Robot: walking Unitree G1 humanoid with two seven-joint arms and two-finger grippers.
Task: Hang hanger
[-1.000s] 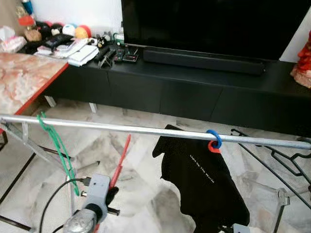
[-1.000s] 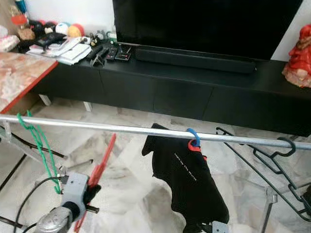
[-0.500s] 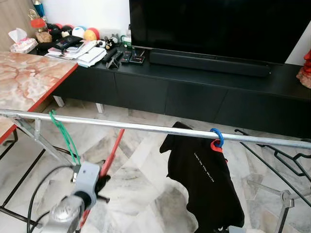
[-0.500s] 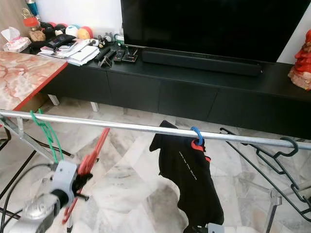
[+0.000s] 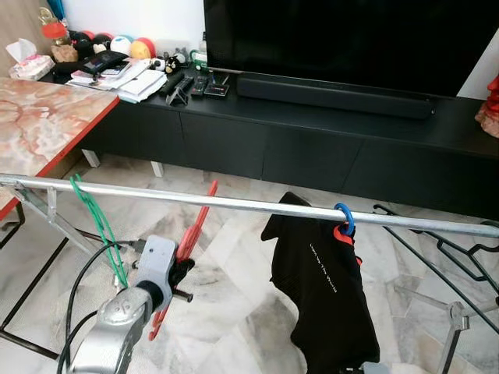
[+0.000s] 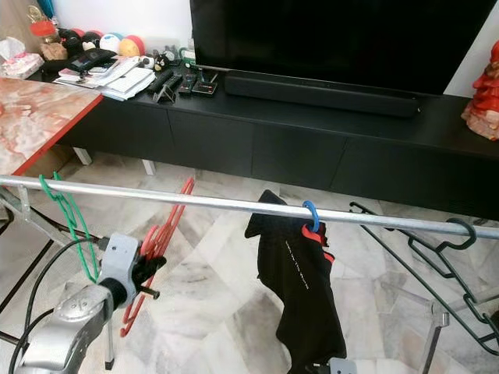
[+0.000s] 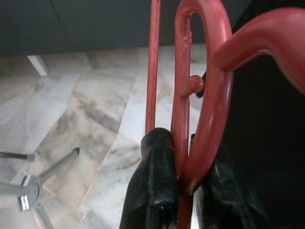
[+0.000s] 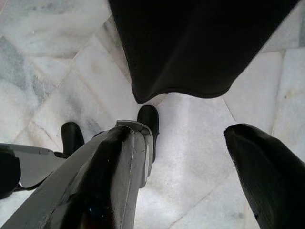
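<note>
Thin red plastic hanger [image 5: 189, 248], tilted, clamped in left gripper [image 7: 183, 191] jaws.

Bare rail [image 5: 234, 204] between green hanger [image 5: 97, 226] and black shirt [image 5: 323, 284] leaves passage

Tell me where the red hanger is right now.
The red hanger is clamped in the left gripper, on the robot's left, just under the metal rail, between the green hanger and the hanging black shirt.

silver left arm [image 5: 117, 331] (black cable), seemingly glossy black fingers [image 7: 155, 191]
</note>
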